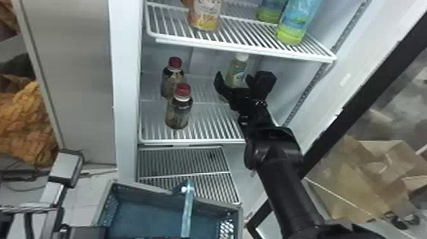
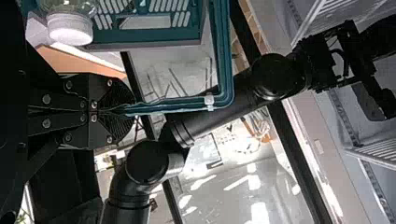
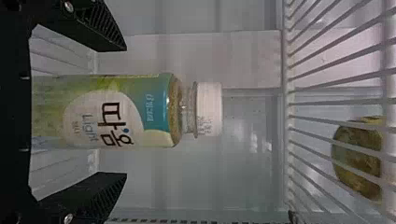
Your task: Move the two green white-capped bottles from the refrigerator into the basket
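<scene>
A green white-capped bottle stands upright in the refrigerator, a second capped bottle at the basket.

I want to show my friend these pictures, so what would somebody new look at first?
Probably the right gripper, open around a green bottle inside the fridge. Next, two red-capped bottles standing to its left. Then the basket down below, with the left gripper shut on its handle.

The basket sits before the refrigerator, whose shelves hold bottles.
</scene>
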### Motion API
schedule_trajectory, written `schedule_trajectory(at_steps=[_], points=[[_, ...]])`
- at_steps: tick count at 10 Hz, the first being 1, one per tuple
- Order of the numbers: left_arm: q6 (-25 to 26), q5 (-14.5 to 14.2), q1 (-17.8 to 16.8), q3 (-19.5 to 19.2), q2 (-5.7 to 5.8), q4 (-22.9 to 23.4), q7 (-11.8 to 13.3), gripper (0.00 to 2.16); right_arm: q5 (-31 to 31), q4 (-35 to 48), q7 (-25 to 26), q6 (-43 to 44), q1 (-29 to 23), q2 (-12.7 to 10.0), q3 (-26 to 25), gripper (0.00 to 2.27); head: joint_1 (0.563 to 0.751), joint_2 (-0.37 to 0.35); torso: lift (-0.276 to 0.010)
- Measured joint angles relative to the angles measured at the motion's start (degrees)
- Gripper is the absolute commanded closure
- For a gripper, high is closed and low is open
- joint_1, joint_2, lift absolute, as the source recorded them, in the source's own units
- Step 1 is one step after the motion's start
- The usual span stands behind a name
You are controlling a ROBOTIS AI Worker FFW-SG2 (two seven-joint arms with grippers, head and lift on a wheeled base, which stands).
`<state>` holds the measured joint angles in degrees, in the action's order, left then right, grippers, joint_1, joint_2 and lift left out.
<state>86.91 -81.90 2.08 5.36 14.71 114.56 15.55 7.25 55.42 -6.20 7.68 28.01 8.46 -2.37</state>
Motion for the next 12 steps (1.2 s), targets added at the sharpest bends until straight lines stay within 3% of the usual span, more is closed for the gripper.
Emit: schedule_trajectory(at_steps=[2,3,4,12], points=[[0.0,0.0,-0.1,0.0,-0.03,0.0,0.0,1.16,0.3,-1.1,0.3,-1.4,0.9,0.0,0.2,0.45,0.695,-0.35,-0.263],[0.0,0.0,-0.1,0.0,-0.03,0.0,0.0,1.16,0.4,-1.2,0.4,-2.1,1.0,0.0,0.2,0.8,0.695,-0.35,-0.263],[0.0,0.0,-0.2,0.1,-0.03,0.0,0.0,1.16,0.5,-1.2,0.6,-2.4,1.1,-0.1,0.4,0.87,0.695,-0.35,-0.263],[0.0,-0.1,-0.1,0.1,0.14,0.0,0.0,1.16,1.4,1.7,0.6,-1.5,-0.6,-0.1,1.2,0.88,0.695,-0.35,-0.263]])
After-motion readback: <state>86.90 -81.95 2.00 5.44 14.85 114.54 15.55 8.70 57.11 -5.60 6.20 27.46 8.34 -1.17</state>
